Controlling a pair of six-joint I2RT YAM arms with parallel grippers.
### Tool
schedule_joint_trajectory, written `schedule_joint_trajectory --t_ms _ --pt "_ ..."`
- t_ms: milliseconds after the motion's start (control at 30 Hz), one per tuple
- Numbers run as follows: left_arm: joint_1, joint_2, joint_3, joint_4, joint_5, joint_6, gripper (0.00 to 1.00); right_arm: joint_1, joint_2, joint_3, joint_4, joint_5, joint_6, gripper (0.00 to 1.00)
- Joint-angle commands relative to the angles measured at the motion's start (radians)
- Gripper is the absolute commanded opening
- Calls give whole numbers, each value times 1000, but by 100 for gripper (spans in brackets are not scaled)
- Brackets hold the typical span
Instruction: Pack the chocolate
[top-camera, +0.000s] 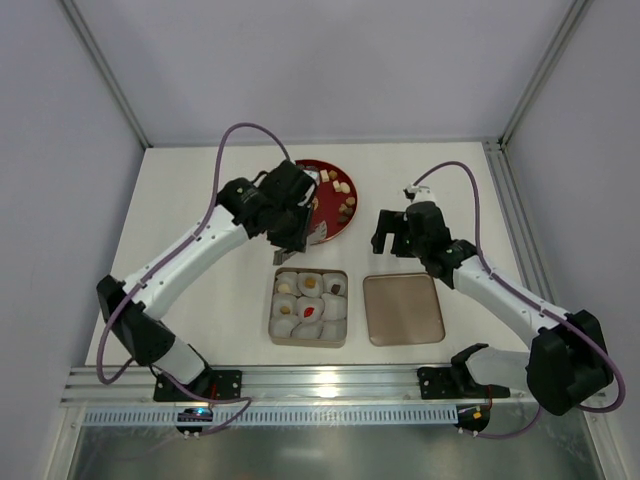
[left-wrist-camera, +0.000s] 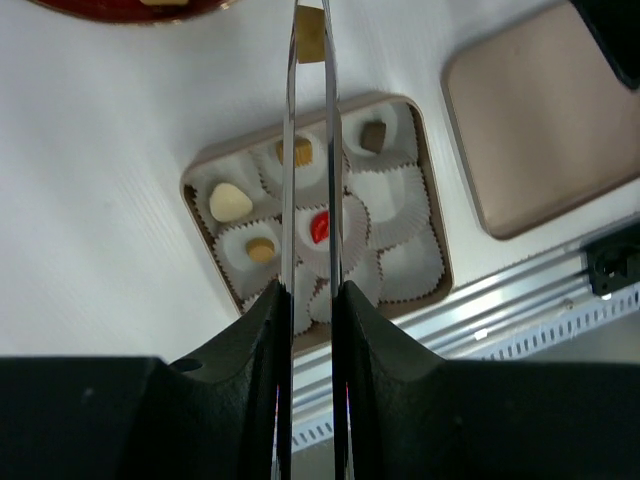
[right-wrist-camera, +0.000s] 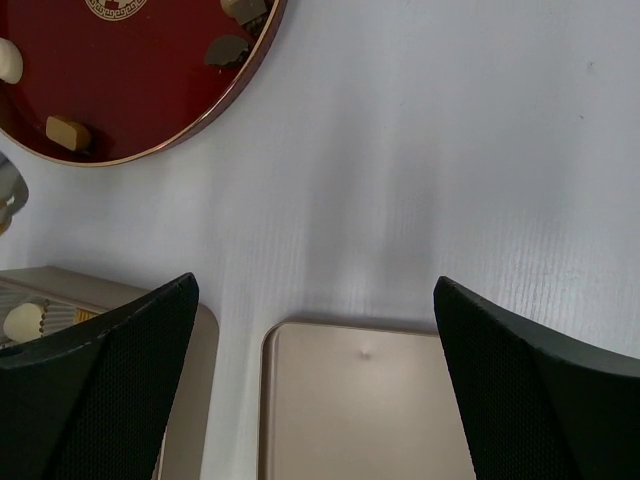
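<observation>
My left gripper (left-wrist-camera: 310, 292) is shut on thin metal tongs (left-wrist-camera: 288, 150). The tongs pinch a tan chocolate (left-wrist-camera: 311, 36) at their tip, held above the table between the red plate (top-camera: 328, 207) and the tan tray (left-wrist-camera: 432, 232). The tray's white paper cups hold a cream piece (left-wrist-camera: 230, 202), two tan pieces (left-wrist-camera: 261, 249), a dark brown piece (left-wrist-camera: 373, 136) and a red piece (left-wrist-camera: 320, 227). Several more pieces lie on the plate (right-wrist-camera: 130, 85), such as a tan one (right-wrist-camera: 67, 131). My right gripper (right-wrist-camera: 315, 295) is open and empty, above the table just beyond the lid.
The flat tan lid (top-camera: 403, 309) lies right of the tray, also in the right wrist view (right-wrist-camera: 365, 410). A metal rail (top-camera: 330, 382) runs along the near edge. Frame posts stand at the back corners.
</observation>
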Motion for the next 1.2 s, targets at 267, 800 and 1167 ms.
schedule_joint_trajectory --t_ms 267,800,1167 --pt "-248 -205 -240 80 -69 -210 26 4 14 33 45 31 17 100" --pt "-418 -251 -364 99 -121 -321 27 4 -9 28 25 37 21 100" --pt "-459 -263 -415 122 -121 -354 30 6 -12 21 26 31 32 100"
